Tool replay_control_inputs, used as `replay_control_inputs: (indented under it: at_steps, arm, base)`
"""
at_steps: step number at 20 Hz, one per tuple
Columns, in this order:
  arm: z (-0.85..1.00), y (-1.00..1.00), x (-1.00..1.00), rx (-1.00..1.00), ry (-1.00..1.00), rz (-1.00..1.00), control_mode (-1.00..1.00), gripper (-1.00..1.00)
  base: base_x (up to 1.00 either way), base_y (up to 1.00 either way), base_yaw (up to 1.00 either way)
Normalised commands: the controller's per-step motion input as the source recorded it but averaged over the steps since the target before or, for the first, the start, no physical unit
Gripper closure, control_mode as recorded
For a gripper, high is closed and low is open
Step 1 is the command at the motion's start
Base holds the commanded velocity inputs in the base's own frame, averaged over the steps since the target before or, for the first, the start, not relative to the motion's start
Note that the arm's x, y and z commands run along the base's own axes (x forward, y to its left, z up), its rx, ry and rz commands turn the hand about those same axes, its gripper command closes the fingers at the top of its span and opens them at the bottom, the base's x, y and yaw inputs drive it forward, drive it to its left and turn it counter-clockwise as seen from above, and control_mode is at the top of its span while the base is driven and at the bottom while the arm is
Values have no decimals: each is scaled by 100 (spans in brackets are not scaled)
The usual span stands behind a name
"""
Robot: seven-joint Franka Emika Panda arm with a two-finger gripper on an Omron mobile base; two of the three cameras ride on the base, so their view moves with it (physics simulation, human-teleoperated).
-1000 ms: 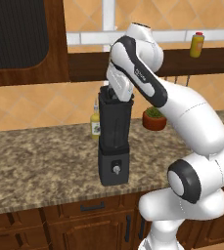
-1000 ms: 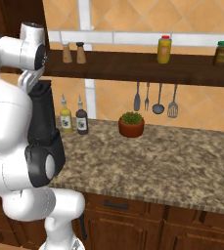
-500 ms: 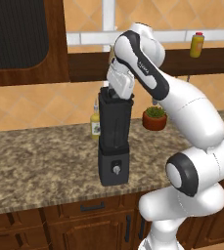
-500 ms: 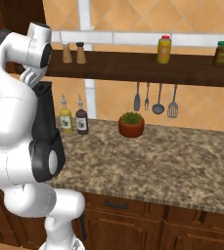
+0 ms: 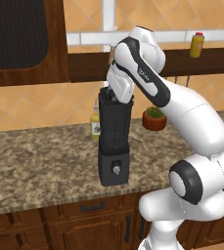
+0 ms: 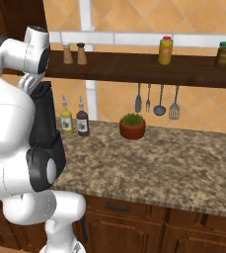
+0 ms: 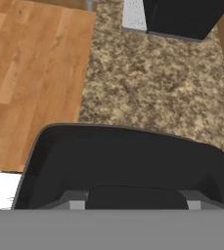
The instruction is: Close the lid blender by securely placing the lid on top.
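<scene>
The blender (image 5: 113,141), a tall black appliance with a boxy base and silver knob, stands on my speckled granite counter (image 5: 40,161) in the left base view, beside a small yellow bottle (image 5: 95,124). In the hand view I see the wide black rounded-square lid (image 7: 133,197), its small handle pinched by my gripper (image 7: 132,205), just above the jar's open mouth.

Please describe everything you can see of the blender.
The blender is tall and black, standing upright on the speckled stone counter. Its boxy base carries a small silver knob; above it rises a dark square jar that widens upward. The robot's hand sits over the jar's mouth. A yellow bottle stands just behind it.
</scene>
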Motion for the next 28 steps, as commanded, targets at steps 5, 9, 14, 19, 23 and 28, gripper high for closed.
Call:
replay_control_inputs:
  at_steps: [5, 9, 14, 19, 23, 28]
  arm:
    - [-11, -1, 0, 1, -1, -1, -100, -100]
    - [20, 0, 3, 0, 0, -2, -100, -100]
    - [33, -13, 9, 0, -7, 0, -100, -100]
    - [11, -23, 20, 0, -2, 0, -100, -100]
    - [-2, 32, 6, 0, 3, 0, -100, -100]
    - [-20, 39, 0, 1, 2, 0, -100, -100]
  base:
    - [0, 0, 0]
    - [0, 0, 0]
    - [0, 0, 0]
    - [0, 0, 0]
    - [0, 0, 0]
    - [0, 0, 0]
